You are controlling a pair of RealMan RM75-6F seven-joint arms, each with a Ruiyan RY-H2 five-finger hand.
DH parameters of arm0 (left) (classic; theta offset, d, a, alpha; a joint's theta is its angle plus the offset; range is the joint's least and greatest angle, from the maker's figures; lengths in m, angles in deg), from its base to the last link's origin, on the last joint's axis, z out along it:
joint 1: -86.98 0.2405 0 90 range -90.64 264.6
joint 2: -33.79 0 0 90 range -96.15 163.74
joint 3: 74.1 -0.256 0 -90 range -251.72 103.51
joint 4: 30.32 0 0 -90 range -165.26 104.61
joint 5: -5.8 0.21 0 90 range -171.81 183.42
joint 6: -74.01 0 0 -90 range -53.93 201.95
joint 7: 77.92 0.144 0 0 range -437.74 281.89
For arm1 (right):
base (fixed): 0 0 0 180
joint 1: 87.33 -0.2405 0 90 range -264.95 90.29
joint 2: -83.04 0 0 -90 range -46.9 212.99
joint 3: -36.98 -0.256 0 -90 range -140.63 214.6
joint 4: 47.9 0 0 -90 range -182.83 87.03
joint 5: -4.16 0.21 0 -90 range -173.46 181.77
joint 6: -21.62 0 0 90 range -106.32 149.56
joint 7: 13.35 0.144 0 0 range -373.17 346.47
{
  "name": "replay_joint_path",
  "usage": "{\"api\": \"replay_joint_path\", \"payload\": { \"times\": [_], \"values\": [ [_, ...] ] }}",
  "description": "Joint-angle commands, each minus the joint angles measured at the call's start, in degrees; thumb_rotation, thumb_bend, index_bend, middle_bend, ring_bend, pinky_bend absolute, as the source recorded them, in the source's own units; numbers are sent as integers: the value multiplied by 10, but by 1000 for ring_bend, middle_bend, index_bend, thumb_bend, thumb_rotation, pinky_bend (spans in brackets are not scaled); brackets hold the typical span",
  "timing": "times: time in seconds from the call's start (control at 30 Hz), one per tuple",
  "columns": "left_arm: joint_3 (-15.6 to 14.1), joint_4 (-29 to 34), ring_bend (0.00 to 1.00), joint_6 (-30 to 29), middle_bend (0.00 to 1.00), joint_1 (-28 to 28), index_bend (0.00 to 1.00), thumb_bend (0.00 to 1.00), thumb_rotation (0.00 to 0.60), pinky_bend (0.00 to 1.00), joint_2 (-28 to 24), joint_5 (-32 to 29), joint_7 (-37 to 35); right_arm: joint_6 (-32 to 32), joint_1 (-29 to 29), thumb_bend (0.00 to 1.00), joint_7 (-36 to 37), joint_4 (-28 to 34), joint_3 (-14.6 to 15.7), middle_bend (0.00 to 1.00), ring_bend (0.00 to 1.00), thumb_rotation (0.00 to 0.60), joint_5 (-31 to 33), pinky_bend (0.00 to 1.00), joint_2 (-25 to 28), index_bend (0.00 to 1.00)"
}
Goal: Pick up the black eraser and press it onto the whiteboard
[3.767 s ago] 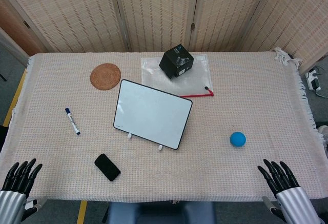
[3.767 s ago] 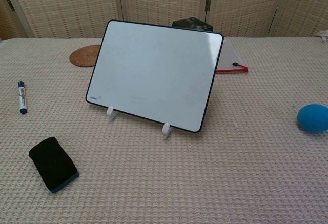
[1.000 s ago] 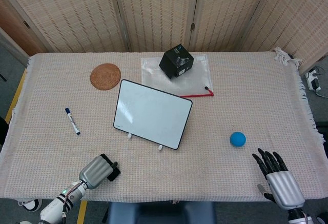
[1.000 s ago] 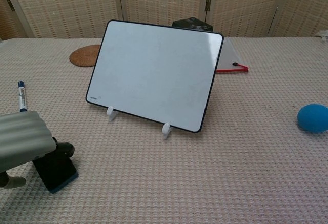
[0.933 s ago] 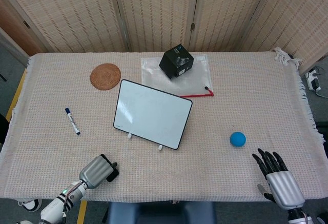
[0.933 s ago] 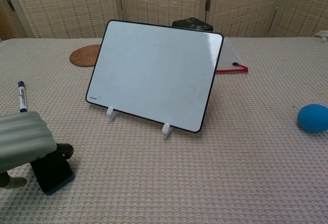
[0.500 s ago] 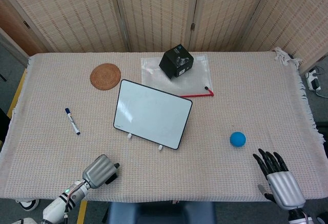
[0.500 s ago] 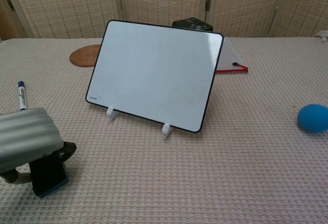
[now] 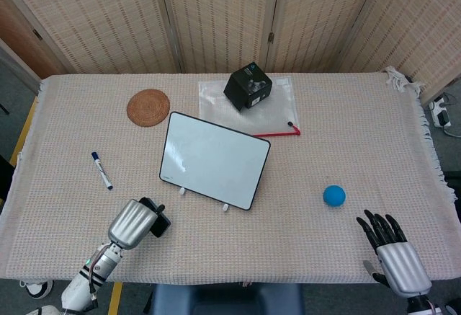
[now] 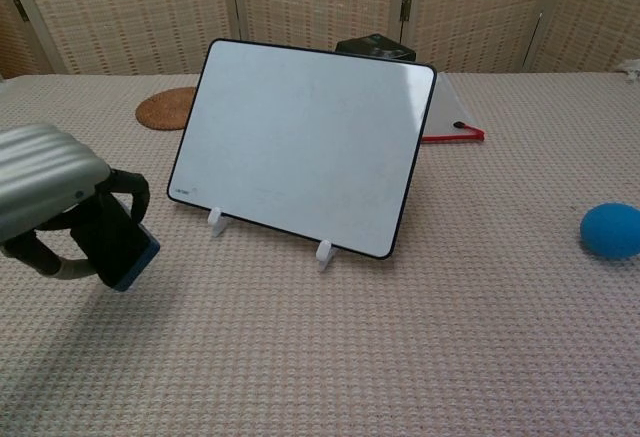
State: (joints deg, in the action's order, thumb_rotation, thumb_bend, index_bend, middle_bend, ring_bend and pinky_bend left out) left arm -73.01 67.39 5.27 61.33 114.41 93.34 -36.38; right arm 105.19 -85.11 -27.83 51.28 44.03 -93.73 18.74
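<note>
My left hand [image 9: 135, 222] [image 10: 50, 197] grips the black eraser [image 10: 118, 242] [image 9: 160, 221] and holds it up off the cloth, near the table's front left. The eraser's blue backing shows at its lower edge in the chest view. The whiteboard [image 9: 215, 158] [image 10: 302, 145] leans back on two white feet at mid table, to the right of and beyond the eraser, apart from it. My right hand [image 9: 395, 251] stays at the front right edge with fingers spread and nothing in it; the chest view does not show it.
A blue marker [image 9: 101, 170] lies left of the board. A round woven coaster [image 9: 148, 106] [image 10: 166, 107] sits at the back left. A black box [image 9: 248, 86] on a clear pouch [image 9: 279, 109] stands behind the board. A blue ball [image 9: 334, 195] [image 10: 611, 230] rests at the right.
My left hand closed around the eraser, tipped it up and lifted it off the cloth, after moving down and across to it. The right hand has barely moved.
</note>
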Motion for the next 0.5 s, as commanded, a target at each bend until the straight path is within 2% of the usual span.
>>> {"api": "replay_joint_path", "payload": {
  "times": [0.03,0.3,0.5],
  "values": [
    [43,-19,878,-25,1000,2,718,252,600,908,36,-38,-12,2,1,334,-1,1,1,0,0,600,-1,0,1,0],
    [94,-45,878,-44,1000,-25,717,253,600,908,113,-88,68,5,3,334,1,2,1,0,0,600,-1,0,4,0],
    [128,-101,887,-81,1000,-46,715,273,600,917,183,-86,50,21,10,335,2,4,3,0,0,600,-8,0,7,0]
  ]
}}
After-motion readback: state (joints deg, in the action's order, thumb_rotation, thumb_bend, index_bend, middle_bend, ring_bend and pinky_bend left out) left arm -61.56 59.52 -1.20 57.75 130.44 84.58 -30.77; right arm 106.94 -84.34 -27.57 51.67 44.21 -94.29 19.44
